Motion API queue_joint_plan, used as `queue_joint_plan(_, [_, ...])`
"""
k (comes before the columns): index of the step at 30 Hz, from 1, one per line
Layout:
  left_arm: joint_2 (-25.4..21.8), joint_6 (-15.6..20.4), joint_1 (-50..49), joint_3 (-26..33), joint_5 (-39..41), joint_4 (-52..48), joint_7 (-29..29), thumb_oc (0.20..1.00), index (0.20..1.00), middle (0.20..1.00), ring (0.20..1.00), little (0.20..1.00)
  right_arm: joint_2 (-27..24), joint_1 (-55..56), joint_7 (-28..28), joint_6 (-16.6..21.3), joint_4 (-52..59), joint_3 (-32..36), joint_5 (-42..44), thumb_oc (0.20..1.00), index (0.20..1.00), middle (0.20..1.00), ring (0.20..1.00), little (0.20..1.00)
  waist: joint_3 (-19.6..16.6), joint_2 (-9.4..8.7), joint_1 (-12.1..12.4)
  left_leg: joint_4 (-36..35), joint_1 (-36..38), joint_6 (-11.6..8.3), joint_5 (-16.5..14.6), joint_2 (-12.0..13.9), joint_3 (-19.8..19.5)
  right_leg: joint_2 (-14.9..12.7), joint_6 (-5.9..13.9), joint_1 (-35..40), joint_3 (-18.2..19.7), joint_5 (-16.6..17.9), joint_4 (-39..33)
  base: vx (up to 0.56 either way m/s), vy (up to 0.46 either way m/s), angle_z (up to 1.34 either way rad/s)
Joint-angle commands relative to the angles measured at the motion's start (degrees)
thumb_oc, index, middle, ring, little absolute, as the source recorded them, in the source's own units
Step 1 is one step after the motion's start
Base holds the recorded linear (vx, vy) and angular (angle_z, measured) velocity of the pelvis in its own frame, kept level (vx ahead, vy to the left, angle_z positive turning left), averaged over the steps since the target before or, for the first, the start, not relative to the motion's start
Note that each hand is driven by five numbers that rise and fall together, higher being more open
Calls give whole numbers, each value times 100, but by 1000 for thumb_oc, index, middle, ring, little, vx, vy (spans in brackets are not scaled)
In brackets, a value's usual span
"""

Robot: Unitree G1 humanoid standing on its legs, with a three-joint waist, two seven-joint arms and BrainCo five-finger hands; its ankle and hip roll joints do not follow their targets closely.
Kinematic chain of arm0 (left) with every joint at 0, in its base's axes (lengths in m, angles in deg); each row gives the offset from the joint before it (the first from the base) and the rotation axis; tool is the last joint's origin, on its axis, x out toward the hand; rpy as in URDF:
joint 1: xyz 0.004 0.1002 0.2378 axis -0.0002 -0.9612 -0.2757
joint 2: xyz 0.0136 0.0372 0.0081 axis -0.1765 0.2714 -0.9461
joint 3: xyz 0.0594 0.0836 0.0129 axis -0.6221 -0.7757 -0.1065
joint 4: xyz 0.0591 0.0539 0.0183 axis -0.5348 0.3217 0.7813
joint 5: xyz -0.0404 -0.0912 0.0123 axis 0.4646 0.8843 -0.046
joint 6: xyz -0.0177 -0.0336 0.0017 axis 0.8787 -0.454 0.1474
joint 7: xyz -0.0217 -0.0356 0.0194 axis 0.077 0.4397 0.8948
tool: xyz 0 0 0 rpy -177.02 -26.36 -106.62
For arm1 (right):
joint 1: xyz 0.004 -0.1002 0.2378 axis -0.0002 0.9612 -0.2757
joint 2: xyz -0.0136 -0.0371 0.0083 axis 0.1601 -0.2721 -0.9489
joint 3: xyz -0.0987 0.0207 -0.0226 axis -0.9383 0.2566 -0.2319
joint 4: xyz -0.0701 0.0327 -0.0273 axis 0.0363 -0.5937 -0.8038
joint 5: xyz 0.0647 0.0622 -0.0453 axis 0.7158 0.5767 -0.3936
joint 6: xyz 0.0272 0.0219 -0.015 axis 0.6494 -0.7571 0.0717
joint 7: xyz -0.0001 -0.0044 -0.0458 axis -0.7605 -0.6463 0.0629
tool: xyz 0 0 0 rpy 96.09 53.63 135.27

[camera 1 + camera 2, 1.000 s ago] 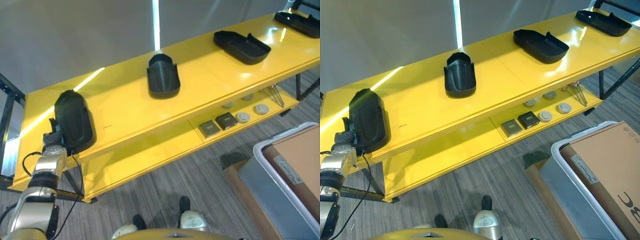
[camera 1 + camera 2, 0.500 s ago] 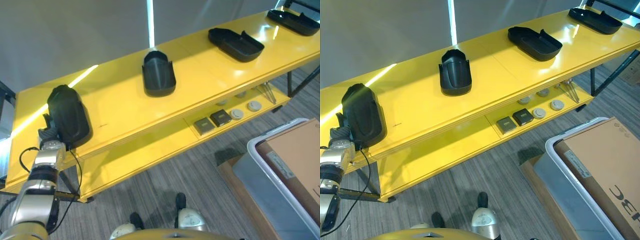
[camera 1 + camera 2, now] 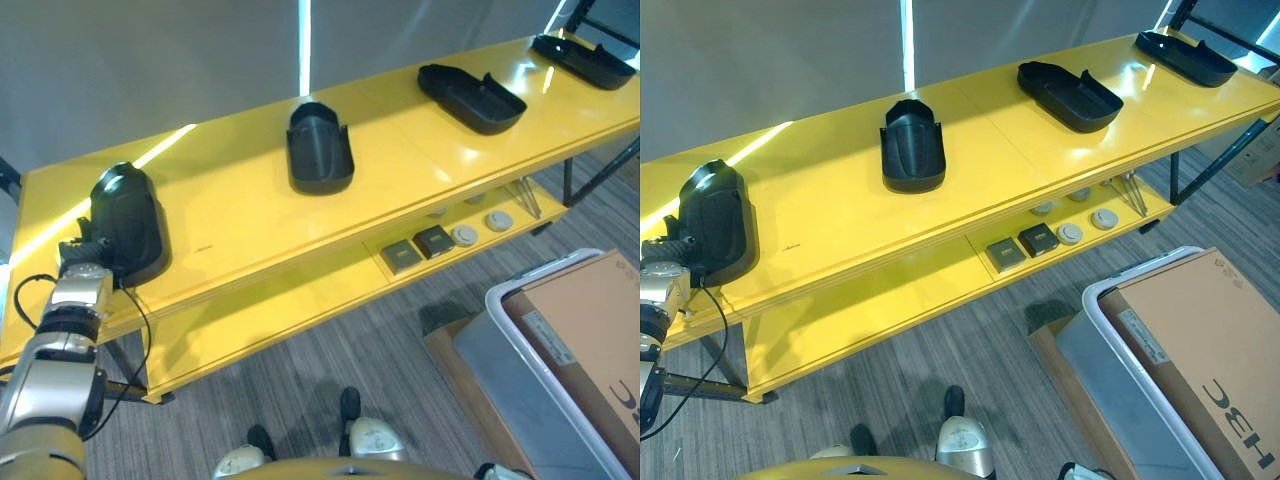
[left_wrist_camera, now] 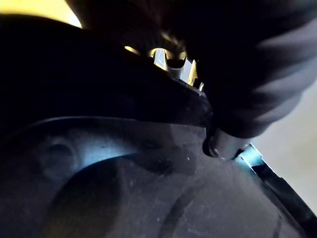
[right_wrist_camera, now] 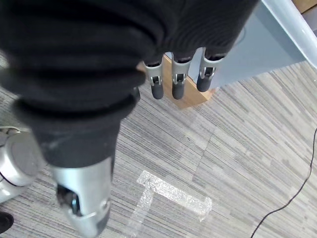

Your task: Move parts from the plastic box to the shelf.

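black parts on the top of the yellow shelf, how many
4. One at the left end by the left hand, one left of centre, one right of centre, one at the far right end. Any past the frame edges can't be seen.

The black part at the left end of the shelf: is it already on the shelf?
Yes. The black part rests on the yellow shelf, with the left robot hand against it.

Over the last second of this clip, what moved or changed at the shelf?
The left hand's fingers have opened partway. The whole view has shifted, so the camera moved. The left hand stays at the near end of the leftmost black part on the yellow shelf, letting go of it. The other black parts lie as before. The right hand hangs over the floor.
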Motion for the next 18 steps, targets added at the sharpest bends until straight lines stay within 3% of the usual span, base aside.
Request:
queue_joint_plan(1, [-403, 205, 592, -230, -64, 313, 50, 1000, 1000, 1000, 1000, 1000, -125, -25, -207, -128, -345, -435, 177, 1000, 1000, 1000, 1000, 1000, -17, 64, 37, 450, -249, 68, -479, -17, -288, -100, 454, 306, 333, -1014, 277, 46, -4, 4])
queue_joint_plan(6, [-337, 534, 629, -248, 262, 168, 104, 1000, 1000, 1000, 1000, 1000, -82, -85, -307, -157, -432, -475, 160, 1000, 1000, 1000, 1000, 1000, -96, 74, 90, 414, -159, 72, -492, -36, -313, -115, 470, 394, 279, -1026, 265, 30, 1, 8])
queue_joint_plan(7, [-302, 908, 678, -278, 285, -40, 26, 1000, 1000, 1000, 1000, 1000, -65, -109, -313, -149, -475, -489, 165, 1000, 1000, 1000, 1000, 1000, -120, 76, 116, 387, -120, 76, -498, -43, -321, -118, 477, 426, 251, -1031, 263, 23, -1, 11])
queue_joint_plan(9, [-298, 1121, 686, -283, 218, -149, -9, 1000, 1000, 1000, 1000, 1000, -62, -116, -324, -149, -479, -486, 157, 1000, 1000, 1000, 1000, 1000, -127, 76, 128, 382, -109, 77, -501, -46, -325, -118, 477, 440, 244, -1033, 259, 15, -2, 7])
queue_joint_plan(12, [-470, 2073, 743, -363, 192, -1351, -411, 1000, 1000, 1000, 1000, 1000, -44, -128, -380, -150, -540, -449, 188, 1000, 1000, 1000, 1000, 1000, -180, 72, 252, 345, -81, 124, -430, -46, -283, -111, 413, 468, 141, -972, 253, -14, -8, 1])
queue_joint_plan(15, [-711, 2286, 547, -148, 238, -2593, -332, 1000, 1000, 1000, 1000, 1000, -10, -97, -372, -55, -674, -346, 167, 1000, 1000, 1000, 1000, 1000, -220, 51, 345, 320, -18, 129, -450, -45, -310, -110, 396, 552, 90, -991, 232, 36, -5, 6])
queue_joint_plan(16, [-820, 2432, 262, 148, 267, -3624, 103, 1000, 1000, 1000, 1000, 1000, 40, -76, -364, 55, -812, -197, 79, 1000, 1000, 1000, 1000, 1000, -247, 31, 445, 296, 21, 123, -456, -42, -334, -108, 380, 616, 35, -1002, 209, 34, -1, 13])
queue_joint_plan(18, [-843, 2352, 5, 384, 314, -4432, 448, 1000, 1000, 1000, 1000, 1000, 67, -55, -332, 157, -925, -85, 18, 1000, 1000, 1000, 1000, 1000, -264, 20, 518, 263, 51, 113, -451, -47, -364, -103, 371, 659, -5, -1003, 185, 19, 7, 10])
